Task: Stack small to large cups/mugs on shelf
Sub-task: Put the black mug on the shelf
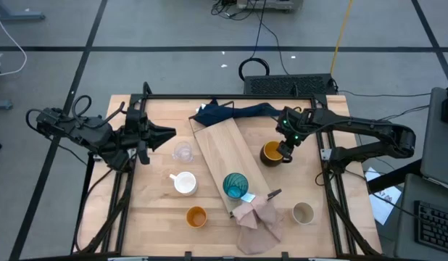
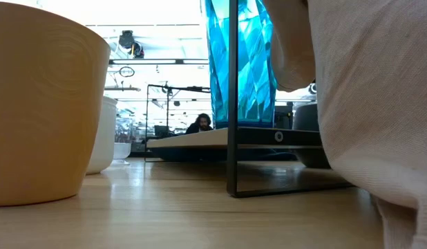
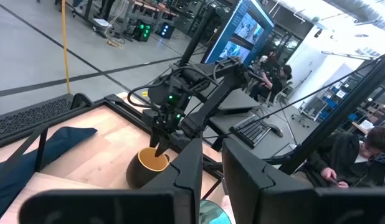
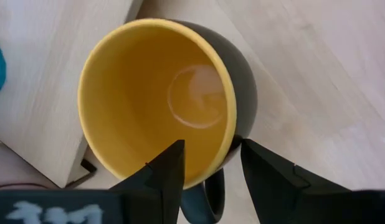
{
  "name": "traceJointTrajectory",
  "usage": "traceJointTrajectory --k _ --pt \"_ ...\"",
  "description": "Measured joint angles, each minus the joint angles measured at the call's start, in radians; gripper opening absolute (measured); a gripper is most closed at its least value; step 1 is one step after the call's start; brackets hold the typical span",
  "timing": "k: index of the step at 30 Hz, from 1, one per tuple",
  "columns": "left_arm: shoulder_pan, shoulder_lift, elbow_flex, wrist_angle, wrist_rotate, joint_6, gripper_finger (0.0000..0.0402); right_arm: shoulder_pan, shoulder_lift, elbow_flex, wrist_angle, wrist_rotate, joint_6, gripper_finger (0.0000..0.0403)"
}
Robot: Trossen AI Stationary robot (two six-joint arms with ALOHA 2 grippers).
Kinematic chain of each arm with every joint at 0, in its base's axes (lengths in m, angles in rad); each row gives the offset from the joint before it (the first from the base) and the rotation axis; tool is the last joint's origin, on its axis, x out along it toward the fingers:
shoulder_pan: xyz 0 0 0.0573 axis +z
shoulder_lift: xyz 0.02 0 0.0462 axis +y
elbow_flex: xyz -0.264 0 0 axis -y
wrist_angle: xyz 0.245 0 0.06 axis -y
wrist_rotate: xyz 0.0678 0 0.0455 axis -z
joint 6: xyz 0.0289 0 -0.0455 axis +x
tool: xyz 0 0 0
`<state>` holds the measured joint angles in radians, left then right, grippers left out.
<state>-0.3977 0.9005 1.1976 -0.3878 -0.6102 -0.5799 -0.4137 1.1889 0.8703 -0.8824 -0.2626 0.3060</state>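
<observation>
The mustard-yellow mug (image 1: 271, 154) stands upright on the table, right of the pale wood shelf (image 1: 220, 156). My right gripper (image 4: 211, 146) is open and points steeply down over it. One finger (image 4: 171, 168) is inside the mug and the other (image 4: 267, 174) outside, beside the handle (image 4: 205, 199). I cannot tell whether they touch the wall. The teal cup (image 1: 235, 185) stands on the shelf's near end. My left gripper (image 1: 172, 133) hovers level at the table's left, its fingers a narrow gap apart and holding nothing.
On the table stand a clear glass (image 1: 183, 152), a white mug (image 1: 185, 183), an orange cup (image 1: 196, 216) and a beige-grey cup (image 1: 303, 213). A dark blue cloth (image 1: 231, 112) lies at the shelf's far end, a pinkish-beige cloth (image 1: 256, 217) at its near end. People sit beyond the table.
</observation>
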Motion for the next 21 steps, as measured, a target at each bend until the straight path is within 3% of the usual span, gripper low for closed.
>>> traceJointTrajectory --k 7,15,21 --pt "0.000 0.000 0.000 -0.004 0.000 -0.001 0.0061 0.003 0.000 0.000 0.004 0.001 -0.006 0.0128" --pt "0.000 0.000 0.000 -0.004 0.002 -0.004 0.0061 0.004 0.003 -0.002 0.012 0.010 -0.040 0.0012" --pt "0.000 0.000 0.000 -0.004 0.004 -0.006 0.0061 0.005 0.002 -0.001 0.020 0.012 -0.057 0.0006"
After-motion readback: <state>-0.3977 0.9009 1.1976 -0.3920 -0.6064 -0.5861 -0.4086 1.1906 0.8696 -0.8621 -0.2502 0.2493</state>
